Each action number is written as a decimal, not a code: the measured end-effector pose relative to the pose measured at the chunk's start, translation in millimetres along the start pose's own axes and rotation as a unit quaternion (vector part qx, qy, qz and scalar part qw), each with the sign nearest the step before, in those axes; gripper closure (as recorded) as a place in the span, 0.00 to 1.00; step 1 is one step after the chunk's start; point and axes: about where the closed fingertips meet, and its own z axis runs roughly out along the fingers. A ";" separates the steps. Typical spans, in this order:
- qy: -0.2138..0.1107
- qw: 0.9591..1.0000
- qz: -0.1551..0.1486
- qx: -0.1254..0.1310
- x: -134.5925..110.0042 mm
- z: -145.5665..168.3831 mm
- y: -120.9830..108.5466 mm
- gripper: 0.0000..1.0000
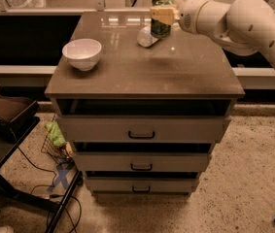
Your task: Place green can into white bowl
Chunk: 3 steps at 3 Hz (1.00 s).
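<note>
Green can aloft in jaws; bowl empty

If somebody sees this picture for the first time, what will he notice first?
First comes the big white arm reaching in from the right, its gripper shut on the can over the back of the cabinet top. Next is the bowl, which stands empty near the left edge, well apart from the can. A bottle lies just beside the can.
</note>
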 end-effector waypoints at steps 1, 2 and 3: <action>-0.011 0.999 0.009 -0.037 -15.2 24.9 36.5 1.00; -0.033 0.996 0.018 -0.082 -33.0 48.6 76.7 1.00; -0.054 0.990 0.007 -0.133 -42.1 70.6 130.2 1.00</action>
